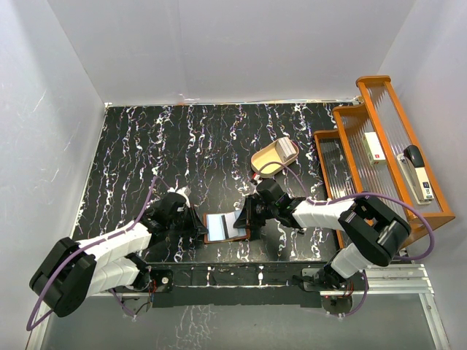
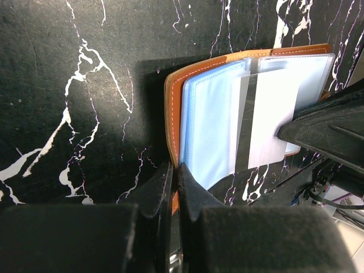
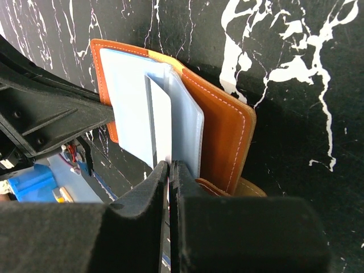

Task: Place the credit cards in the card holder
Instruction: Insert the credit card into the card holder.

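Meanwhile, wallet (image 2: pixel 207 125) lies open on black marble table (image 1: pixel 182 146). L gripper (image 2: pixel 175 176) is clenched on wallet's brown edge; R gripper (image 3: pixel 169 170), at wallet's opposite side, pinches a white card (image 3: pixel 161 125) w/ grey stripe, the card lying partly under wallet's pale-blue sleeve.

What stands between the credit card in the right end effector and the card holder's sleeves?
Nothing visible. The credit card in the right end effector lies among the sleeves of the card holder; the left end effector clamps its leather cover.
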### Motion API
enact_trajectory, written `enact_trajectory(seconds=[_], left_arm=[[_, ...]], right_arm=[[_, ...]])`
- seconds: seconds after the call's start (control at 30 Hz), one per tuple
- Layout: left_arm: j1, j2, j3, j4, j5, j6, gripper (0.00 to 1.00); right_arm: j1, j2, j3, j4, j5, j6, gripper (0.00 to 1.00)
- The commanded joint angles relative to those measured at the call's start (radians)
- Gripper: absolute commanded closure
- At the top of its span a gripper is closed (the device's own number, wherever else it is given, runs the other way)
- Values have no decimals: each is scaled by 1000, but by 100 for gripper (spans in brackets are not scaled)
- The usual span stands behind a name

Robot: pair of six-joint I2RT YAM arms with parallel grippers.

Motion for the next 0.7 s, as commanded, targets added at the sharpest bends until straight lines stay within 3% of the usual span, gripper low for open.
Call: enact_trajectory(seconds=[0.0, 0.33, 0.67], left_arm=[[-4, 9, -14, 7, 14, -16, 100], [-4, 0, -23, 40, 34, -48, 100], [-4, -28, -32, 33, 27, -60, 100]], right_arm=[[4, -6, -8, 23, 15, 19, 98], [4, -4, -6, 38, 29, 40, 98], [3, -83, 27, -119, 117, -21, 71]])
